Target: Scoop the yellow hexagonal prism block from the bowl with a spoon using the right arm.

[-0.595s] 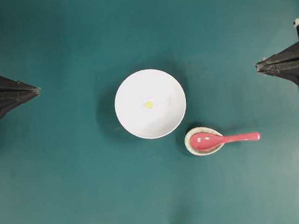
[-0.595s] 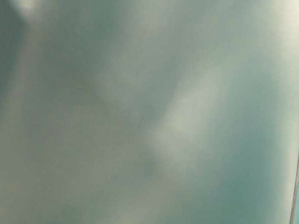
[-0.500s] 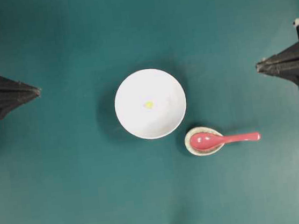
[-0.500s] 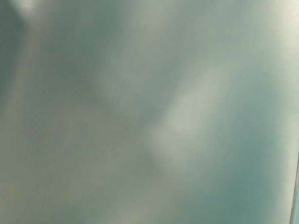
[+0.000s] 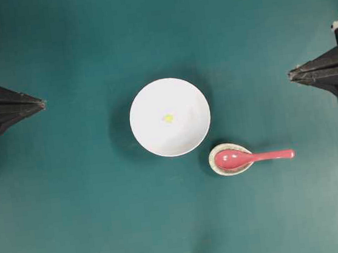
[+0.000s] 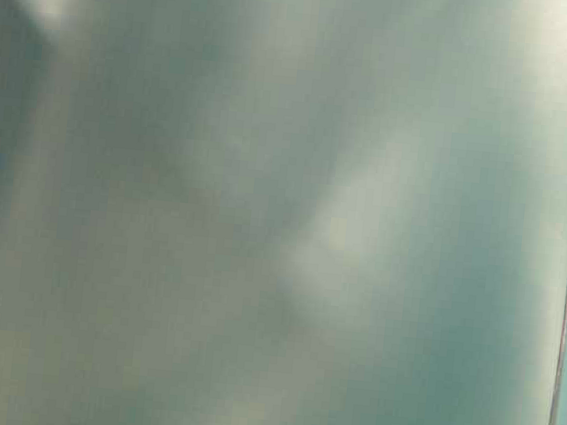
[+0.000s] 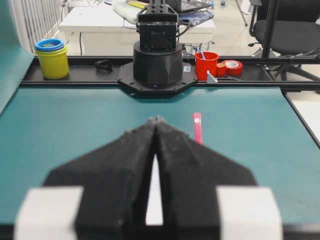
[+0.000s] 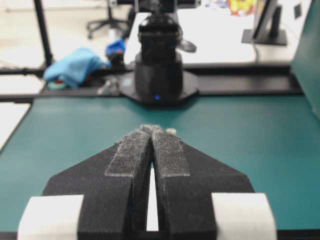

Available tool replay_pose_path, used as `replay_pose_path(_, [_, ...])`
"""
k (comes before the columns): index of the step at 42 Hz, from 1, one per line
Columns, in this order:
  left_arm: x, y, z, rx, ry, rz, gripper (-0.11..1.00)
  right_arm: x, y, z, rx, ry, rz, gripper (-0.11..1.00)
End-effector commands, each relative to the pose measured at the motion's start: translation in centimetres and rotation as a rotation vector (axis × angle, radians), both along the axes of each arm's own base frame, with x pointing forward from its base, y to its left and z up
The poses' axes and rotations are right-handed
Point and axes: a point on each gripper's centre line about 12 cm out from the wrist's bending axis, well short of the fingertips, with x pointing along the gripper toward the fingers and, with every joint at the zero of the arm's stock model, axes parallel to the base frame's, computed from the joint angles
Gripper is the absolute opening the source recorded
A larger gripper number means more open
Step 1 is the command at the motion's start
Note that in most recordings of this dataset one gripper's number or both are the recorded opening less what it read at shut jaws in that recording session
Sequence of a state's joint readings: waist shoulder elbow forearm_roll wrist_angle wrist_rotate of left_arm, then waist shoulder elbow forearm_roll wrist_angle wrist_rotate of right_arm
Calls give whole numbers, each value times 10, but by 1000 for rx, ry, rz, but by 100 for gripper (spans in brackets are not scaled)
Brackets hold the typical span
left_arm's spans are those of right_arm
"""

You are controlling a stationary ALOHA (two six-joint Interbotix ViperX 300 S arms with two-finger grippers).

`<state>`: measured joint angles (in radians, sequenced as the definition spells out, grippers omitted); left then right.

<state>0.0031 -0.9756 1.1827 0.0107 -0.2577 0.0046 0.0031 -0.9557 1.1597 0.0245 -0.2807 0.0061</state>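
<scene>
At the far left of the overhead view, the left pincer [image 5: 42, 104] sat parked at the desk [image 5: 94, 220] edge, its 2 black fingers pressed together to a point with nothing between them. Its own wrist view agreed: the fingertips met at the front, leaving only a thin sliver of gap further back, and nothing was gripped.

Near the middle of the green desk stood the white bowl [image 5: 152, 137], well apart from both pincers. The yellow block [image 5: 168, 118] lay inside it, close to the centre of the bowl floor.

Just right of the bowl and a little nearer the lower edge of the overhead view sat a small speckled spoon rest [image 5: 223, 170], close beside the bowl rim; whether they touched could not be told. The pink spoon [image 5: 252, 157] lay with its scoop in the rest and its handle pointing straight right, over the bare desk. From the left wrist view, only the spoon handle [image 7: 197, 128] showed, past the fingertips.

At the far right, the right pincer [image 5: 291, 76] sat parked in mirror fashion, its fingers likewise closed to a point and holding nothing. Its wrist view showed the padded fingertips touching, with the opposite arm's base [image 8: 159, 75] beyond them.

The table-level view was a blurred wash of green, with a sliver of white at its right edge.
</scene>
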Motion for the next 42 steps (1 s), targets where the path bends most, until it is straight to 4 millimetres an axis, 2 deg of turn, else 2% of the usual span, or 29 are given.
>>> replay_pose_path(1, [2, 0, 10, 3, -25, 0, 0, 2, 0, 10, 5, -25, 1, 1])
replay_pose_path(4, [2, 0, 10, 5, -25, 0, 0, 2, 0, 10, 5, -26, 1, 8])
replay_pose_path(11, [2, 0, 10, 5, -26, 0, 0, 2, 0, 10, 5, -28, 1, 39])
replay_pose_path(16, [2, 0, 10, 6, -25, 0, 0, 4, 0, 6, 6, -14, 0, 52])
replay_pose_path(28, [2, 0, 10, 6, -25, 1, 0, 25, -2, -19, 34, 25, -13, 52])
replay_pose_path(42, [2, 0, 8, 6, -12, 1, 0, 60, 5, -62, 79, 133, -13, 52])
